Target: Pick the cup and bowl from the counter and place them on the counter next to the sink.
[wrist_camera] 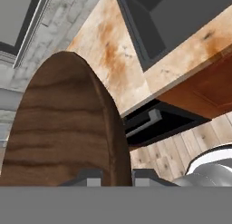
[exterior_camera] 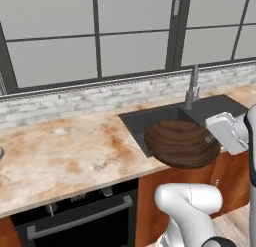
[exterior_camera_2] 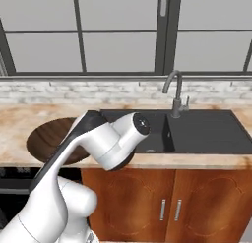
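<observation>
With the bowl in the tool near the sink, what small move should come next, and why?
Probably carry the bowl sideways over the bare counter beside the sink, then lower it. The tool grips its rim, and the left base view shows it hanging over the basin's near edge, not resting on stone.

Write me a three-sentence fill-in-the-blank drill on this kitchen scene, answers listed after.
1. The hand is shut on the rim of the ____.
2. The grey tap stands behind the dark ____.
3. The bowl is made of dark brown ____.

Missing words: bowl; sink; wood
</observation>
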